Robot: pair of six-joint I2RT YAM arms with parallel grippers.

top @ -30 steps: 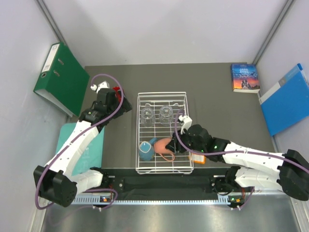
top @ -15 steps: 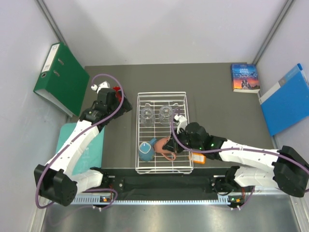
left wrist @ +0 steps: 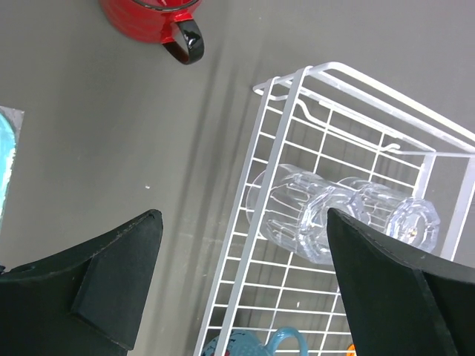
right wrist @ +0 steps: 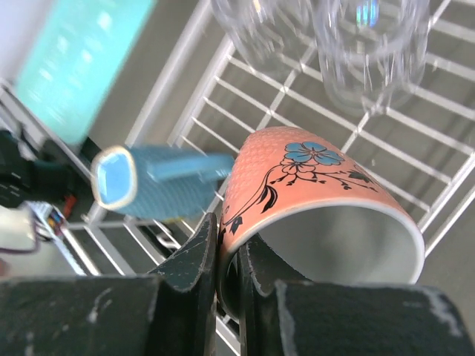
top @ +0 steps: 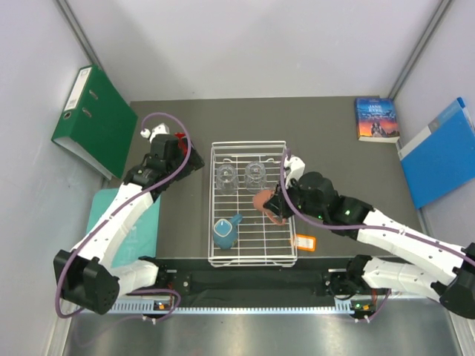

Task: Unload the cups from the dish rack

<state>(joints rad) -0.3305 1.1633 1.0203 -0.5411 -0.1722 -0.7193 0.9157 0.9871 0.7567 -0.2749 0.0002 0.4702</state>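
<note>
The white wire dish rack (top: 249, 144) stands mid-table. My right gripper (top: 276, 202) is shut on the rim of the salmon-pink mug (top: 263, 200) and holds it tilted above the rack's right side. In the right wrist view its fingers (right wrist: 204, 248) pinch the mug's wall (right wrist: 312, 193). The light-blue mug (top: 223, 231) lies in the rack's near left (right wrist: 159, 182). Two clear tumblers (top: 225, 176) (top: 254, 173) lie at the rack's far end (left wrist: 319, 219). The red mug (left wrist: 152, 18) stands on the table left of the rack. My left gripper (left wrist: 241, 222) is open and empty beside the rack's far left corner.
A green binder (top: 93, 119) leans at the far left. A teal mat (top: 126, 222) lies under the left arm. A book (top: 376, 119) and a blue folder (top: 441, 152) are at the far right. An orange tag (top: 305, 242) hangs at the rack's near right corner.
My right gripper has lifted the salmon-pink mug off the rack floor and moved it back and to the right. The left arm has not moved.
</note>
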